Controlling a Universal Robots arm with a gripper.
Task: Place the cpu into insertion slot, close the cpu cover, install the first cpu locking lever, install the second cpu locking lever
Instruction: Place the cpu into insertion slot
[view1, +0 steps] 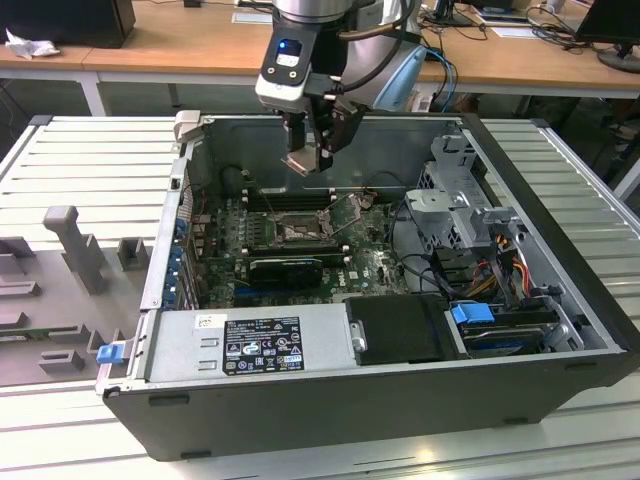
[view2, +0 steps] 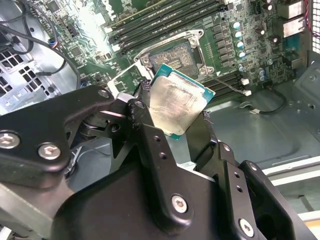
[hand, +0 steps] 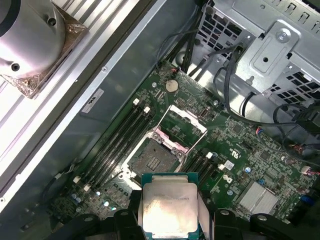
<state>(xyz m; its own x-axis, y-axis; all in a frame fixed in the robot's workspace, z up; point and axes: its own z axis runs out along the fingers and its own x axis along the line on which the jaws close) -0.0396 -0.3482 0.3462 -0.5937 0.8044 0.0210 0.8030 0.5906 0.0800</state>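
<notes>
Our gripper is pinching the cpu by two opposite edges, silver top up, and it hangs in open air inside the case, well above the green board. We see the insertion slot lying bare with its dark centre showing. The cpu cover is tipped up at the slot's edge toward the exterior view's right.

Room straight over the insertion slot looks free. The crowded bits are the loose black cables and the drive cage toward the exterior view's right, the long memory slots running alongside, and the black card just beside the slot.

The finger pads hide the cpu's two gripped edges. One more edge is cut off in the first wrist view, and in the second wrist view the gripper's black body covers a corner. We can't tell the locking levers apart from the cover frame
</notes>
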